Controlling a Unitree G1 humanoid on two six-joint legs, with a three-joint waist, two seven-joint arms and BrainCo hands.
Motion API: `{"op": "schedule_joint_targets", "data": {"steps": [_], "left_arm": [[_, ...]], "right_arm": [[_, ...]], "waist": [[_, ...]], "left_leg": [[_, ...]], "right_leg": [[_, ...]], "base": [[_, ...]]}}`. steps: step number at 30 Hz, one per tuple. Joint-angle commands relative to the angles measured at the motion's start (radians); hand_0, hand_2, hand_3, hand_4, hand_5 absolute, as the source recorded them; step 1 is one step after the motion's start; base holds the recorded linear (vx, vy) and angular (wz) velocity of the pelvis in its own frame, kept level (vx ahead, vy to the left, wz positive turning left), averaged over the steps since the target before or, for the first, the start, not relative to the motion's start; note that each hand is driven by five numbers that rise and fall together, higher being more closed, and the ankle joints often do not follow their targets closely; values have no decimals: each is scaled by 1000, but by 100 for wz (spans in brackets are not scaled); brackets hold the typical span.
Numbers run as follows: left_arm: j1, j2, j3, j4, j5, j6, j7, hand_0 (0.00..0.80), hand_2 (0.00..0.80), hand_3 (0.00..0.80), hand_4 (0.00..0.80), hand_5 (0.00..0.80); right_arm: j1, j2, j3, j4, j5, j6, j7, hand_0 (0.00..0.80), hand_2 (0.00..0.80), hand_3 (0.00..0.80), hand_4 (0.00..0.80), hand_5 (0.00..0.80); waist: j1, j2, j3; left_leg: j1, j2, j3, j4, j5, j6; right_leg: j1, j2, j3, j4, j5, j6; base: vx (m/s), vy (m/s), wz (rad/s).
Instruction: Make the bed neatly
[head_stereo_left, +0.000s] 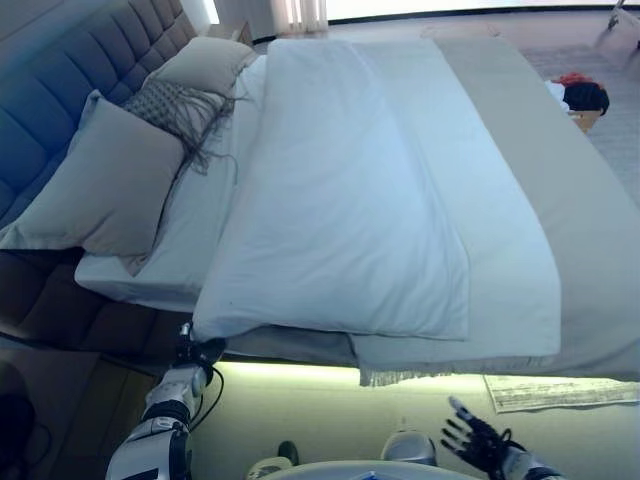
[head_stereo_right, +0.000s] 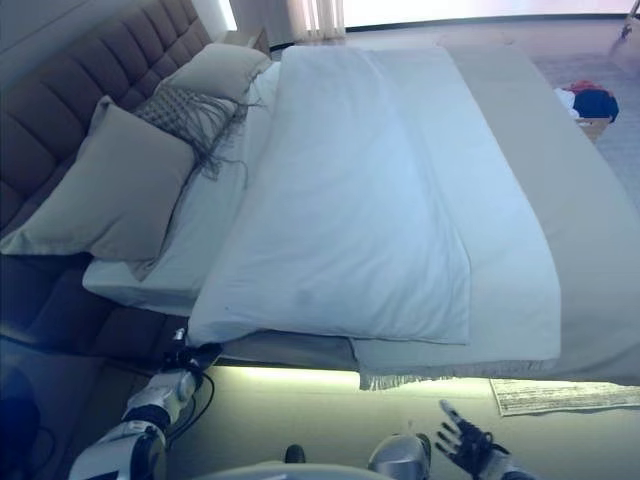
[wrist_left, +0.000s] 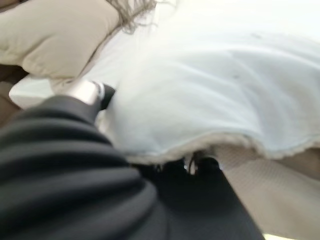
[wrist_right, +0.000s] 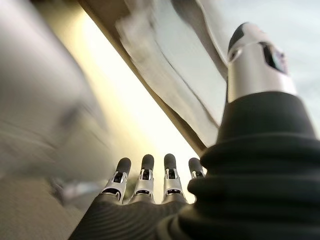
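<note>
A white duvet (head_stereo_left: 340, 200) lies folded over on the bed, on a beige blanket (head_stereo_left: 570, 220) that covers the right side. My left hand (head_stereo_left: 196, 352) is at the duvet's near left corner, at the bed's edge. In the left wrist view its thumb (wrist_left: 92, 93) lies against the duvet (wrist_left: 210, 90) and its dark fingertips (wrist_left: 202, 165) curl under the hem. My right hand (head_stereo_left: 476, 440) is open with spread fingers, low over the floor beside the bed and touching nothing; it also shows in the right wrist view (wrist_right: 145, 185).
Two beige pillows (head_stereo_left: 100, 180) (head_stereo_left: 205, 65) and a fringed grey cushion (head_stereo_left: 175, 108) lean on the padded headboard (head_stereo_left: 60, 70) at the left. A pale rug (head_stereo_left: 560, 392) lies on the floor at the lower right. A basket of clothes (head_stereo_left: 582, 100) stands beyond the bed.
</note>
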Motion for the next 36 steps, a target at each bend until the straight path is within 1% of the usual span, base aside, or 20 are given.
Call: {"op": "schedule_joint_targets", "data": {"steps": [1,3,6,7,8,9,11,15,18,21,26,29,32,36], "left_arm": [[115,260,145,-78,0,-178,-28,800,800,800,800,800],[123,278,167,-140,-18,-194,12,800,800,800,800,800],[131,337,204,-124,-78,-209,26,800,800,800,800,800],[132,349,218,-118,-84,-213,31,800,800,800,800,800],[132,356,230,-117,-90,-217,39,800,800,800,800,800],[129,366,245,-110,-88,-212,42,800,800,800,800,800],[129,384,258,-92,-97,-202,29,800,800,800,800,800],[147,393,267,-59,-127,-192,29,800,800,800,800,800],[174,376,271,-39,-138,-175,22,800,800,800,800,800],[190,364,275,-22,-151,-175,19,800,800,800,800,800],[206,356,265,-29,-185,-185,17,800,800,800,800,800],[212,345,262,-38,-178,-171,22,800,800,800,800,800],[217,306,241,-37,-134,-133,-5,800,800,800,800,800],[213,248,192,-46,-50,-92,2,800,800,800,800,800]], "right_arm": [[-48,-2,-5,25,-8,-59,15,0,0,0,0,0],[-53,-26,-19,11,-17,-54,13,0,0,0,0,0],[-73,-75,-33,-3,16,-27,6,0,0,0,0,0],[-74,-80,-40,-1,27,-26,2,0,0,0,0,0],[-71,-81,-46,0,40,-26,-5,0,0,0,0,0],[-62,-83,-59,5,52,-29,-12,0,0,0,0,0],[-49,-91,-77,19,57,-23,-21,0,0,0,0,0],[-34,-108,-114,50,37,-6,-18,0,0,0,0,0],[-25,-98,-114,38,16,-5,4,0,0,0,0,0],[-15,-95,-108,22,5,-11,21,0,0,0,0,0],[-18,-97,-105,17,3,-14,25,0,0,0,0,0],[-20,-96,-110,17,0,-8,31,0,0,0,0,0],[-16,-87,-109,16,-9,-9,33,0,0,0,0,0],[-15,-75,-104,2,-6,-10,30,0,0,0,0,0]], "waist": [[158,-56,-26],[178,-61,-17],[181,-60,-13],[184,-57,-14],[184,-56,-16],[180,-53,-19],[174,-52,-26],[175,-52,-44],[178,-61,-49],[177,-70,-47],[186,-77,-40],[192,-83,-36],[194,-92,-34],[195,-99,-25]], "left_leg": [[-39,-133,105,112,-71,93],[-64,-139,81,144,-73,86],[-76,-105,54,148,-62,61],[-71,-102,38,136,-56,59],[-64,-101,35,124,-50,57],[-54,-99,42,118,-48,54],[-35,-100,40,106,-54,56],[5,-102,43,78,-64,62],[25,-106,40,65,-72,70],[35,-112,42,61,-81,79],[40,-115,44,59,-88,91],[43,-116,45,57,-90,94],[47,-117,44,53,-92,96],[43,-115,45,62,-97,99]], "right_leg": [[-3,37,0,2,43,-55],[6,37,3,-18,44,-62],[8,28,11,-33,46,-68],[11,24,13,-31,47,-66],[15,17,11,-29,48,-62],[18,7,8,-29,54,-55],[24,-7,8,-31,60,-46],[45,-18,4,-42,66,-34],[54,-22,5,-50,70,-28],[56,-29,8,-53,74,-22],[56,-36,11,-57,79,-18],[57,-37,11,-62,86,-13],[59,-37,11,-66,88,-12],[52,-36,10,-57,88,-13]], "base": [[-112,24,58],[-178,86,28],[-156,186,-6],[-70,210,-10],[-37,212,-8],[-28,208,-9],[-10,195,-5],[18,144,1],[8,99,-1],[-9,96,0],[-10,46,-1],[0,0,0],[0,0,0],[0,0,0]]}}
